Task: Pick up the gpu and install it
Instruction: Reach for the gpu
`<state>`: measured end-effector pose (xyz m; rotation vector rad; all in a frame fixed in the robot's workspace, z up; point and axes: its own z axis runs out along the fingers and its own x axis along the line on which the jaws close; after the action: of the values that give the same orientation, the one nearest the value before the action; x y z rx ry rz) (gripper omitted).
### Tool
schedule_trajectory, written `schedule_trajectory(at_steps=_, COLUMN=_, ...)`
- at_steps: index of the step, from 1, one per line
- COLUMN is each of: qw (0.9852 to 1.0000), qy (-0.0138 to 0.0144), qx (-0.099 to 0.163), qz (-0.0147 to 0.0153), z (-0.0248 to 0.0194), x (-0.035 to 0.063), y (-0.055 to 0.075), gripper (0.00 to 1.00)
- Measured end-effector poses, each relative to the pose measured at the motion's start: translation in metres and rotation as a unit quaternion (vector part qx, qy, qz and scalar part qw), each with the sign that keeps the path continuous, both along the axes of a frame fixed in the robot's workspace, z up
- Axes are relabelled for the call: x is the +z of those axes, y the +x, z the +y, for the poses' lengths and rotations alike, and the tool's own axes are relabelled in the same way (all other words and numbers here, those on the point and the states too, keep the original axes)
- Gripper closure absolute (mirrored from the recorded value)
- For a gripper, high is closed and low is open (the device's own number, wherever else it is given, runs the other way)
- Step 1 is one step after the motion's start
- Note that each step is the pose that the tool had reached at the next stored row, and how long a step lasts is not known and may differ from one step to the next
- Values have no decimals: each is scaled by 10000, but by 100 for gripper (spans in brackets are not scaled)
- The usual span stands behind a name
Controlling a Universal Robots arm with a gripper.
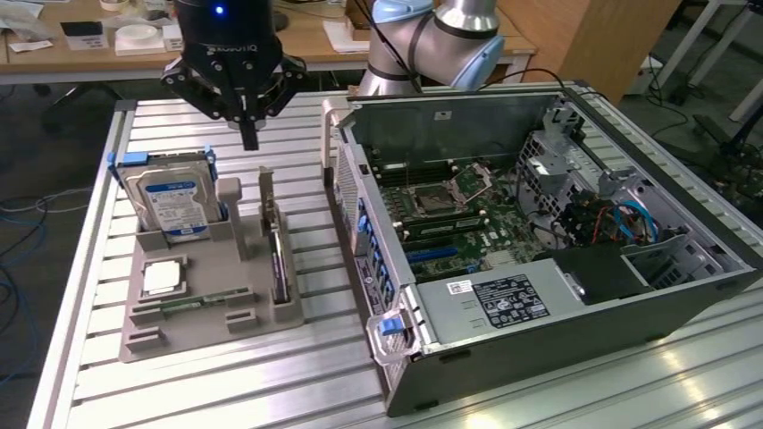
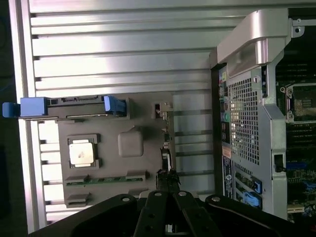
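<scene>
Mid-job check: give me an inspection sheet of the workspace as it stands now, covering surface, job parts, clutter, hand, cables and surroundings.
Surface: slotted aluminium table bearing a grey parts tray and an open computer case.
Job's things: gpu standing on edge in the tray, not gripped; motherboard exposed inside the case.
Clutter: hard drive, processor and memory stick, all in the tray.
Grippers: hand shut and empty, hovering above the tray near the gpu's bracket end.
Cables: blue cables inside the case; loose cables on the floor at the exterior view's left.
Surroundings: desk with small boxes behind the table; wooden cabinet.
</scene>
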<state>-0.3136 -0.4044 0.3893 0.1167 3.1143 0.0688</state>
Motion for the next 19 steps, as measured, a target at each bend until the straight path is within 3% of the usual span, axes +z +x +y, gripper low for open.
schedule_trajectory(at_steps=16, qw=10000, qy=0, qx=0, qz=1, z=-4, x=-4, y=-121, gripper=89)
schedule_trajectory(at_steps=19, qw=10000, qy=0, qx=2, qz=29, z=-4, x=-9, y=-43, gripper=89)
